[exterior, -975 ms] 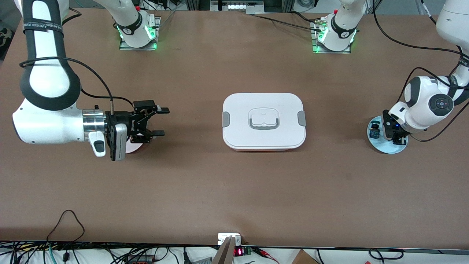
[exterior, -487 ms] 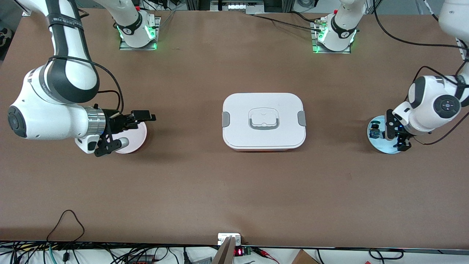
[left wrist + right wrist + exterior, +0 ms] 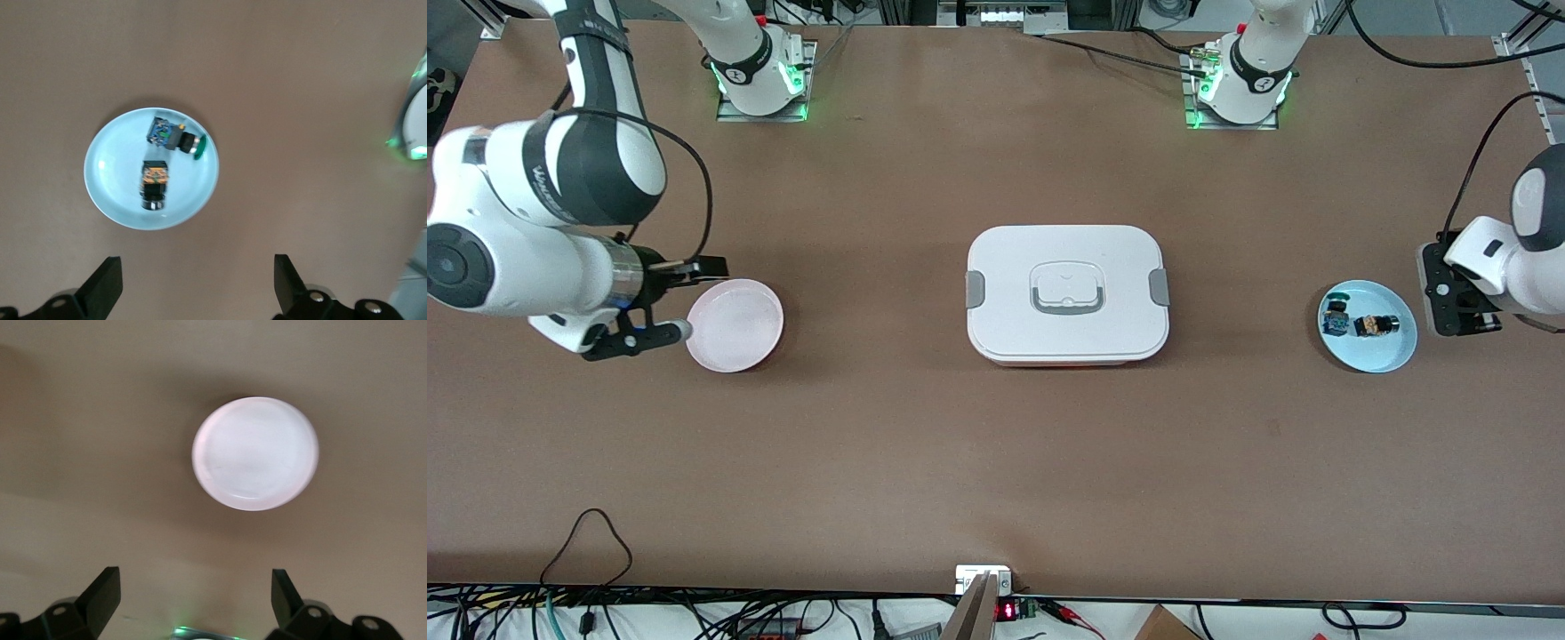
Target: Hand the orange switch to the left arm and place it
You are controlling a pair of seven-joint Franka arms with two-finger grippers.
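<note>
While unlabelled, orange switch [image 3: 155,184] on plate [image 3: 113,200].

No text, label or number on anything here is clear enough to read.

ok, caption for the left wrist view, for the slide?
Open left gripper over the brown table, light blue plate in view holding the orange switch and blue-and-black switch.
</note>
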